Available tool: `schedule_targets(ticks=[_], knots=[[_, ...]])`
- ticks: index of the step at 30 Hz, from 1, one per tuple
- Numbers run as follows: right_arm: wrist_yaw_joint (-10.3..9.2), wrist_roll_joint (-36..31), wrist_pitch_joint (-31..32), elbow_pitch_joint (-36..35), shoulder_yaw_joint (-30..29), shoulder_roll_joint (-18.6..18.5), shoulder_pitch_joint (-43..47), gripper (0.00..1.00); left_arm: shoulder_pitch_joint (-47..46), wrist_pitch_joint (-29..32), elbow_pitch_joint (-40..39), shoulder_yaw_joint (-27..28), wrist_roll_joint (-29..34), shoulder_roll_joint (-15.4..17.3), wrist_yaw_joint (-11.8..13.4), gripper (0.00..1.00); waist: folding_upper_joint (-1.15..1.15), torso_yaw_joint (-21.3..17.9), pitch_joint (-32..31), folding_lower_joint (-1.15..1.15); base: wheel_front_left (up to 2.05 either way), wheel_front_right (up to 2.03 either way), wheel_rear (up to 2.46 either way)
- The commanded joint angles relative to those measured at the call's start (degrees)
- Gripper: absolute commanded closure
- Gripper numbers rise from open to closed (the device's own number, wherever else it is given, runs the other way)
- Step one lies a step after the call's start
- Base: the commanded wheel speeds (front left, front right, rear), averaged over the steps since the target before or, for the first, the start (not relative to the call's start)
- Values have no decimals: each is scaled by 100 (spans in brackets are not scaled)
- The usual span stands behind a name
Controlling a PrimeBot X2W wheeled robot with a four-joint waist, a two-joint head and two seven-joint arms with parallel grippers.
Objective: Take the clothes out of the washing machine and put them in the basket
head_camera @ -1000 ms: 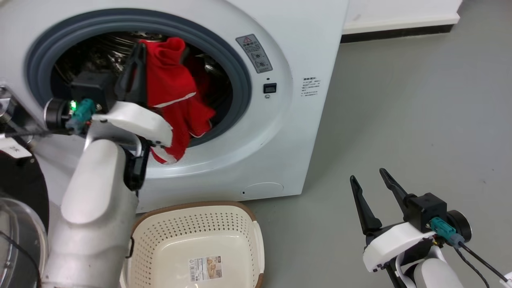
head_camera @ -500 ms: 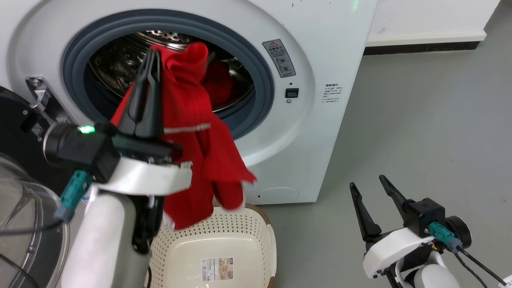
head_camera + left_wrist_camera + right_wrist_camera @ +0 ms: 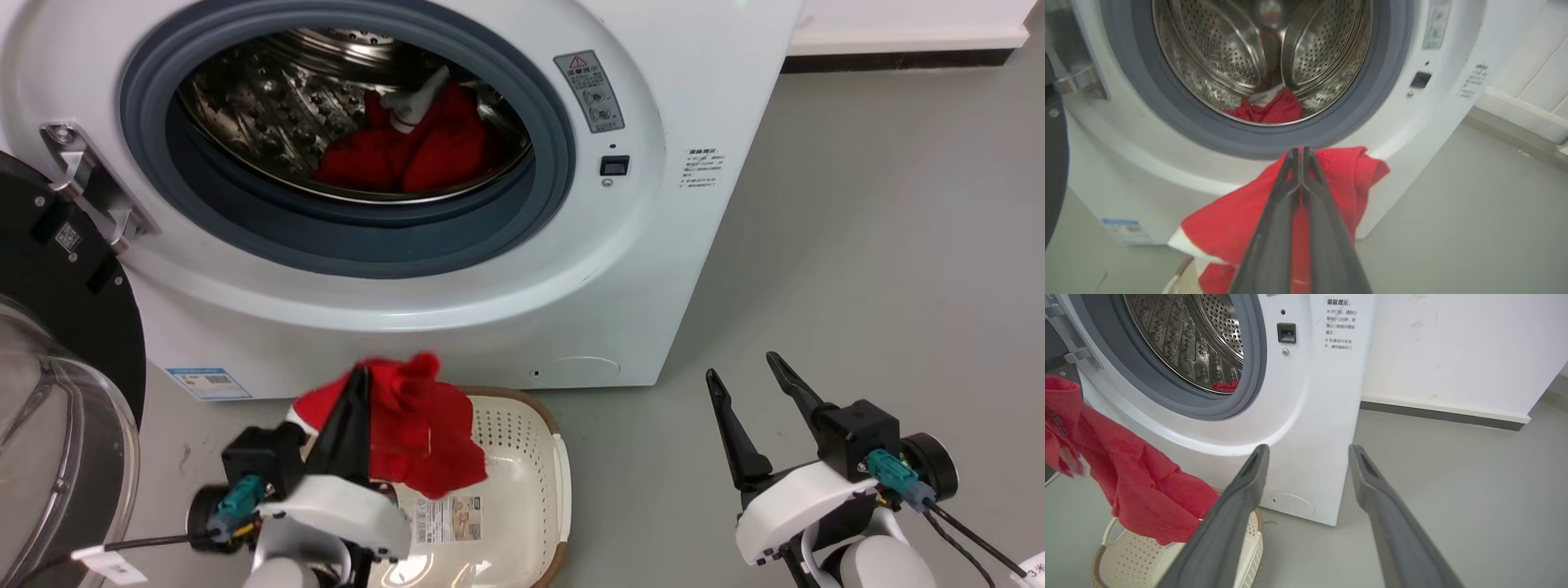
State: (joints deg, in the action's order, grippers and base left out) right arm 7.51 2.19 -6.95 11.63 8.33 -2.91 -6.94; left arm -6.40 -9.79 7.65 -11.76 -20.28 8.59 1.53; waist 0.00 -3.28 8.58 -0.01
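My left gripper (image 3: 357,377) is shut on a red garment (image 3: 416,433) that hangs over the cream basket (image 3: 522,433) on the floor before the washing machine (image 3: 653,245). The left wrist view has the pinched fingers (image 3: 1300,152) with the red garment (image 3: 1241,220) draped behind them. More red clothes (image 3: 408,155) with a white band lie in the steel drum (image 3: 269,98). My right gripper (image 3: 743,366) stands open and empty at the lower right. From the right wrist view the garment (image 3: 1135,486) dangles above the basket (image 3: 1126,559).
The machine's black-rimmed glass door (image 3: 57,392) hangs open at the left, close to my left arm. Grey floor (image 3: 857,245) spreads to the right of the machine, up to a white wall with a dark skirting (image 3: 898,59).
My left gripper has come down and away from the porthole with the red garment, from drum height to just above the basket. The head camera has shifted. The right gripper stays put.
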Motion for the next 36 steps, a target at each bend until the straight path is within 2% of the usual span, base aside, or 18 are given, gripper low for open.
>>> schedule_targets(ticks=[1, 2, 3, 9, 22, 27, 36], knots=[[-4, 49, 2, -9, 19, 6, -79, 0, 23, -40, 112, 10, -25, -8, -5, 100, 0, 16, 60, 1, 0, 0, 0], [-4, 58, -20, -6, 40, 6, -141, 0, -34, -109, 600, 31, -118, -79, -42, 100, 0, 28, 160, 1, 0, 0, 0], [-4, 58, -20, -6, 40, 6, -141, 0, -34, -109, 600, 31, -118, -79, -42, 100, 0, 28, 160, 1, 0, 0, 0], [-4, 92, -62, 25, 153, 6, -336, 0, -570, -366, 2056, 141, -239, -154, -147, 100, 0, 17, 461, 1, 0, 0, 0], [-4, 108, -200, 86, 317, 6, -786, 0, -2157, -537, 4816, 293, -300, -250, -382, 100, 0, -95, 1537, 1, 0, 0, 0], [-4, 52, -195, -20, 414, 6, -1020, 0, -2705, -548, 5535, 348, -324, -228, -369, 100, 0, -255, 2124, 1, 0, 0, 0], [-4, 48, -378, -276, 566, 4, -1312, 0, -3585, -540, 6248, 507, -461, -24, -306, 100, 0, -583, 3200, 1, 0, 0, 0]])
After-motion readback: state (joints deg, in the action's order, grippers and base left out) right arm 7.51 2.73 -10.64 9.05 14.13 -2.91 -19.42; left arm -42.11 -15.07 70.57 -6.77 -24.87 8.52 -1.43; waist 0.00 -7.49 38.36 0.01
